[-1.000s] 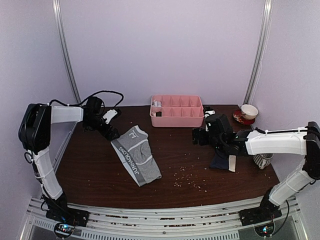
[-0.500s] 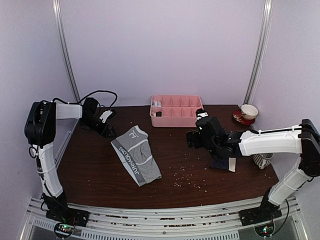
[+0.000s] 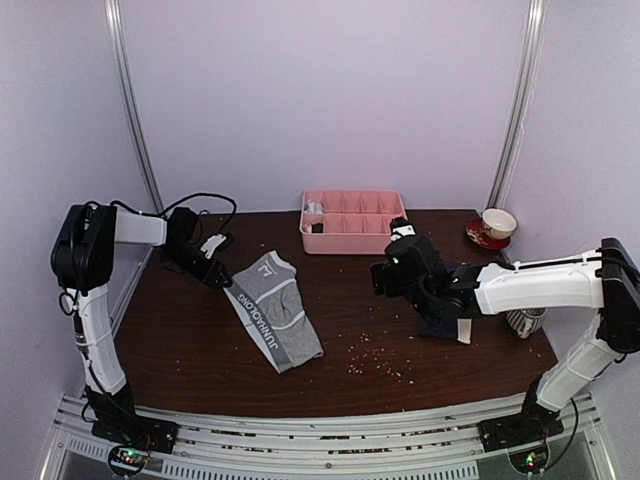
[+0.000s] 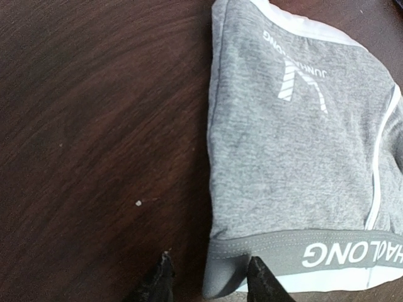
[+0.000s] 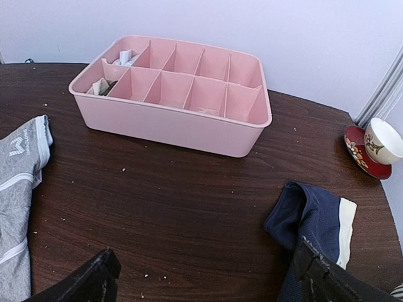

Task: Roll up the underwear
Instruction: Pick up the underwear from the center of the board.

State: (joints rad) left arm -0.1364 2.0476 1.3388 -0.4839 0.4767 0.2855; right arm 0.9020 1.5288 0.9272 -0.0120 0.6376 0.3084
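The grey underwear (image 3: pixel 275 310) lies flat left of the table's middle, its dark lettered waistband (image 4: pixel 340 255) facing the left wrist camera. My left gripper (image 3: pixel 212 272) is low at its far-left corner. In the left wrist view this gripper (image 4: pixel 211 280) is part open and straddles the waistband's corner, with one fingertip (image 4: pixel 160 277) on bare wood. The navy underwear (image 3: pixel 445 325) with its cream waistband lies bunched at the right. My right gripper (image 3: pixel 385 275) hovers wide open beside it; in the right wrist view the gripper (image 5: pixel 204 277) holds nothing and the navy cloth (image 5: pixel 315 217) sits by its right finger.
A pink compartment tray (image 3: pixel 355 235) stands at the back centre, with small items in its left cells. A cup on a red saucer (image 3: pixel 497 225) sits at the back right. A patterned mug (image 3: pixel 525 320) stands by the right arm. Crumbs (image 3: pixel 375 355) dot the wood.
My left gripper has come down to the grey underwear's waistband corner and its jaws have narrowed. The right arm has drifted a little left, still wide open.
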